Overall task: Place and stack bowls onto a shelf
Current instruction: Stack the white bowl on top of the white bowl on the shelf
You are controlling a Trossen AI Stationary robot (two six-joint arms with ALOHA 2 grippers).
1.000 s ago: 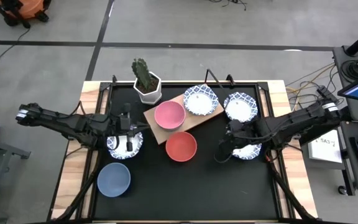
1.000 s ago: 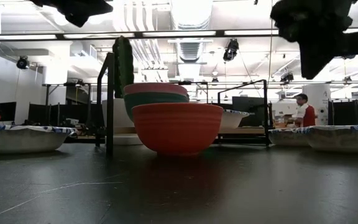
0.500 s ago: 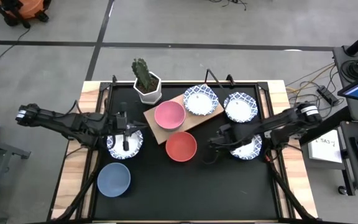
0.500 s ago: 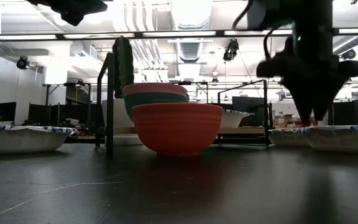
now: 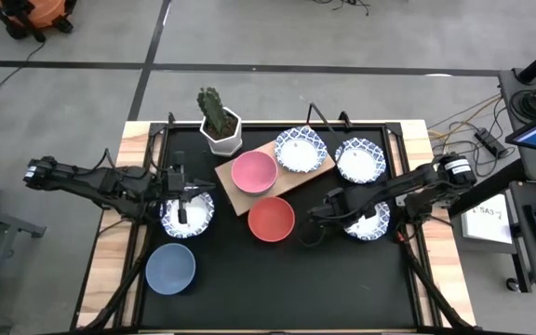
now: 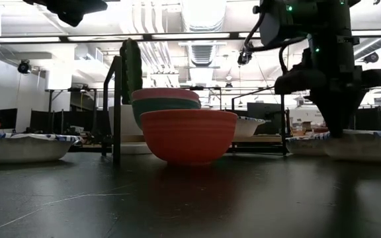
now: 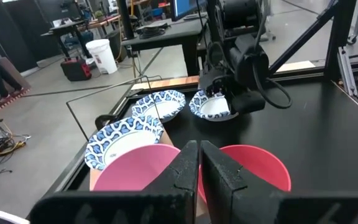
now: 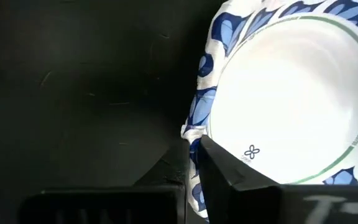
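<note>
Dropping since a second ago, your right gripper (image 8: pixel 191 158) pinches a patterned bowl's (image 8: pixel 291 93) rim, ready to lift; left gripper (image 7: pixel 199 180), closed empty, waits.

Four patterned bowls (image 5: pixel 301 149), one pink bowl (image 5: pixel 253 172), one red bowl (image 5: pixel 271 219), one blue bowl (image 5: pixel 170 268), one cactus pot (image 5: pixel 221 130)

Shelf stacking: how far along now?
Done: the pink round bowl, nested in a green bowl, and one blue-patterned white bowl sit on the light-brown wooden shelf. In hand: the right gripper pinches a second patterned bowl's rim; the left gripper hangs shut over a third patterned bowl. Left: those, a fourth patterned bowl, red bowl, blue bowl.
</note>
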